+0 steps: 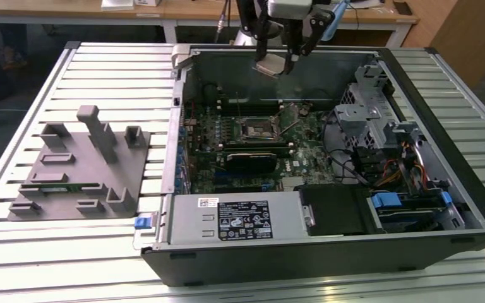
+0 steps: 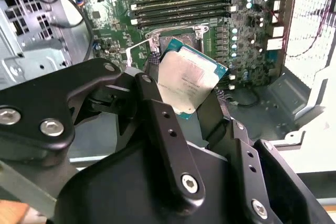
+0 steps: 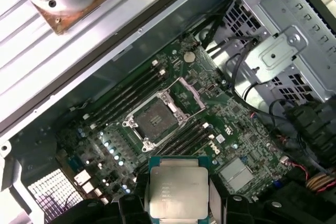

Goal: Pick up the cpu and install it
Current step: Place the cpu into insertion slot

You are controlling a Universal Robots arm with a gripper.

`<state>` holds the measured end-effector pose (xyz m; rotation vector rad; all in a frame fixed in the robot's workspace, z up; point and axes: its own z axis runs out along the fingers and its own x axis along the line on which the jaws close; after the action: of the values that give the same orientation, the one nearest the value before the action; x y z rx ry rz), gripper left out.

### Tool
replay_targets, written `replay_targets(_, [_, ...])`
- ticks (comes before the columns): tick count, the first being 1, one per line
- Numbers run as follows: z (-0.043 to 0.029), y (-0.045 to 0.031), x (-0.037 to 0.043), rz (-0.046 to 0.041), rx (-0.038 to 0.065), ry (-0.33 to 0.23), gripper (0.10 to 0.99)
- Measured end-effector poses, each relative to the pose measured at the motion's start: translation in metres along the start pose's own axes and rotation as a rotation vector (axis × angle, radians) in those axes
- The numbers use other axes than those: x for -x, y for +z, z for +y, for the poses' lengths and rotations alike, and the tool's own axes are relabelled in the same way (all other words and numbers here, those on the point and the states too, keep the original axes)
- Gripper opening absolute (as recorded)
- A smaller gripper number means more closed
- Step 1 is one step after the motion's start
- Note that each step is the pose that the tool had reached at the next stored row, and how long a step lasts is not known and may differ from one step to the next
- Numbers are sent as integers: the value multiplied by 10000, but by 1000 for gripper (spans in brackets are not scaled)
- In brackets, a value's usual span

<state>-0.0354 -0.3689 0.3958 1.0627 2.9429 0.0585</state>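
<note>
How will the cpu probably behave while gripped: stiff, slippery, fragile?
The cpu looks like a thin flat plate, so probably stiff and light. Its smooth metal top suggests it may slip, as the gripper pinches only its edges. Held above the motherboard, a drop could damage it.

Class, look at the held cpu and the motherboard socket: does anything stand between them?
Nothing visible does. The gripper holds the cpu in the air above the open case. In the first wrist view the socket lies uncovered, with its metal frame swung aside.
</note>
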Motion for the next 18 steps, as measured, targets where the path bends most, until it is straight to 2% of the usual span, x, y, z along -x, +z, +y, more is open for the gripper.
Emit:
replay_targets(8, [7, 21, -6, -40, 2, 1011, 541])
replay_targets(18, [5, 68, -6, -112, 3, 2836, 541])
